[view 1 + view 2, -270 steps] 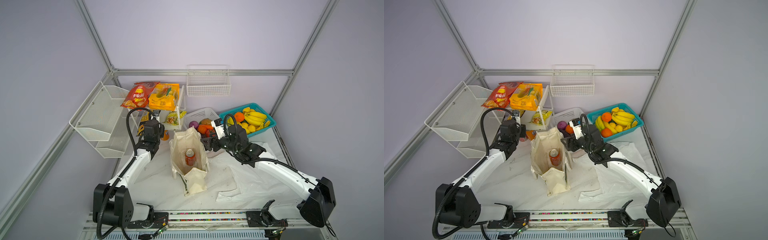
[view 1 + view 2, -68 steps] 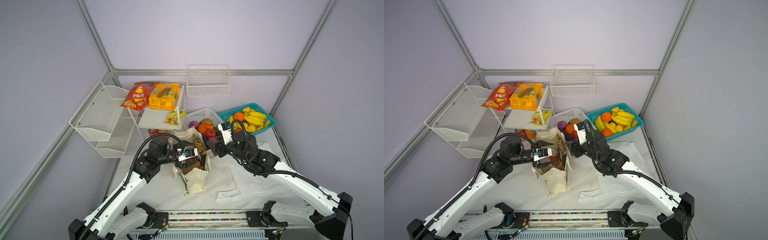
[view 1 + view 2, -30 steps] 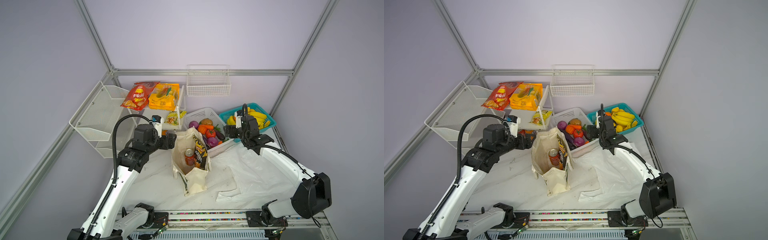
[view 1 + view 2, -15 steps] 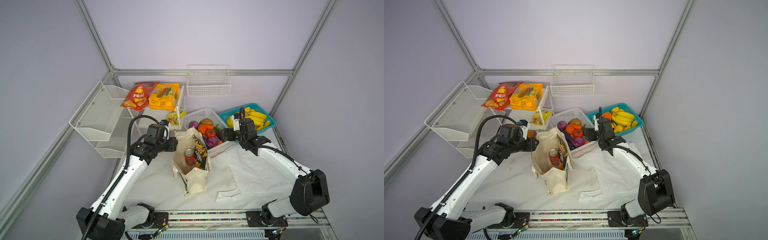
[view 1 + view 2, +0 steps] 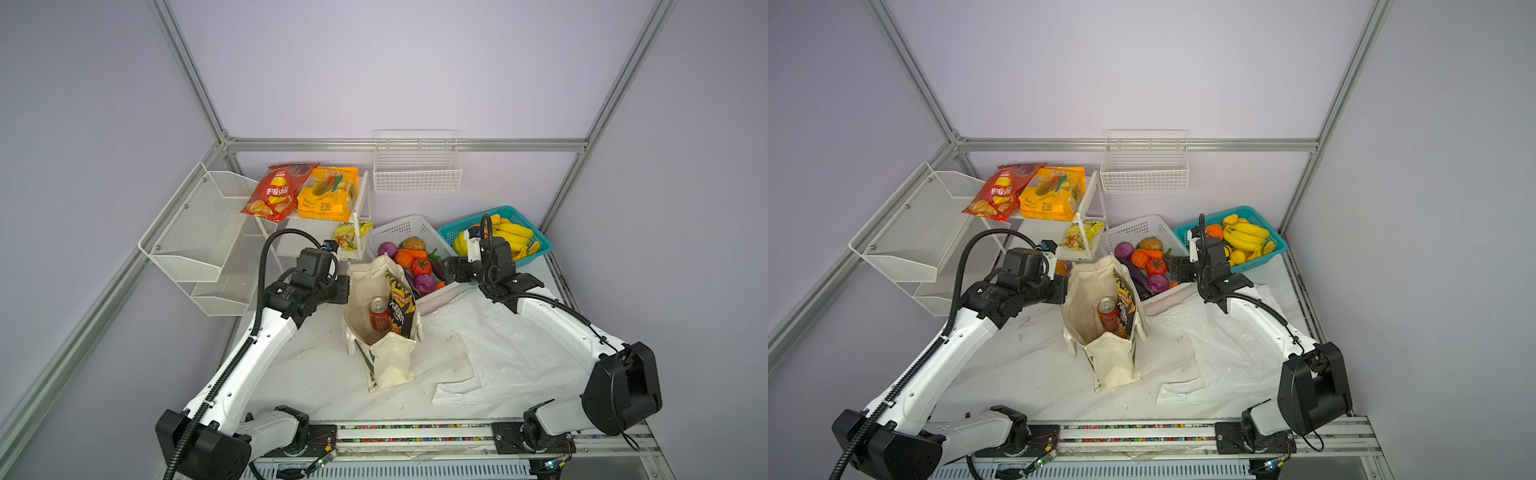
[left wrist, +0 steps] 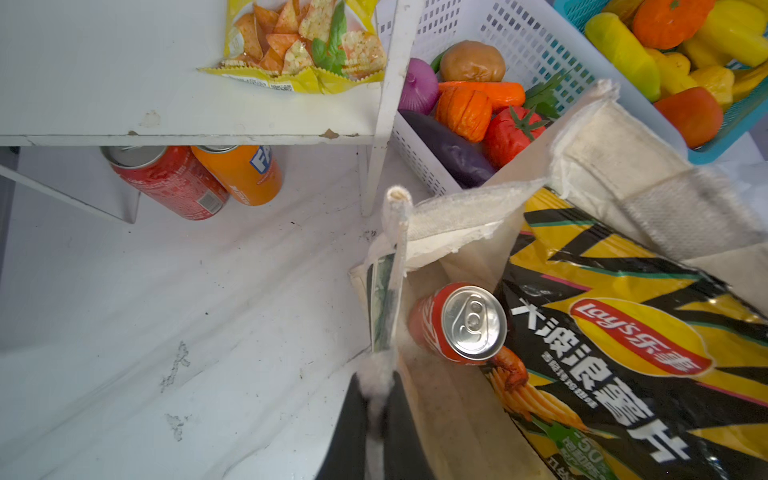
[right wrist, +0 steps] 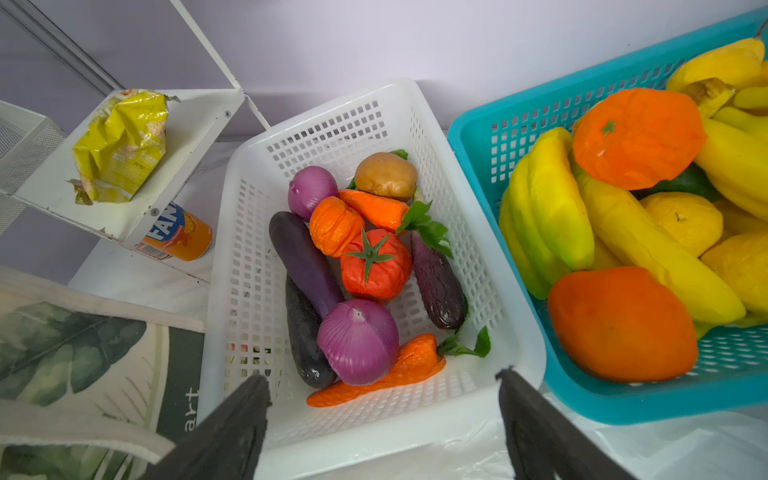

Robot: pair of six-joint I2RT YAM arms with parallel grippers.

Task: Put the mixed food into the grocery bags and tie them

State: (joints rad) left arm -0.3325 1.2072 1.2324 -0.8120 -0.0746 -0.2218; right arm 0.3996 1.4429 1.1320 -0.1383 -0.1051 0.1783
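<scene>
The cream canvas tote (image 5: 388, 361) (image 5: 1113, 361) stands open mid-table. Inside it stand the reddish-brown can (image 5: 378, 312) (image 6: 469, 324) and the black packet with yellow zigzags (image 5: 401, 305) (image 6: 623, 332). My left gripper (image 5: 344, 287) (image 6: 376, 399) is shut on the tote's left rim (image 6: 449, 212), with cream fabric pinched between its fingers. My right gripper (image 5: 451, 268) (image 7: 382, 399) hangs open over the near rim of the white lattice basket. Two oranges (image 7: 636, 137) (image 7: 619, 324) lie in the teal basket (image 7: 490, 137). The thin white plastic bag (image 5: 498, 345) (image 5: 1225, 340) lies flat on the right.
The white lattice basket (image 5: 399, 230) (image 7: 374, 428) holds vegetables, right behind the tote. Bananas fill the teal basket (image 5: 536, 249). A white shelf rack (image 5: 309, 245) carries red and yellow-orange packets, with two cans (image 6: 166, 183) (image 6: 239, 172) beneath. A mesh shelf (image 5: 199, 232) stands left.
My left gripper came in to the tote's left rim and shut on the fabric. The right gripper stayed open and shifted right over the white basket.
</scene>
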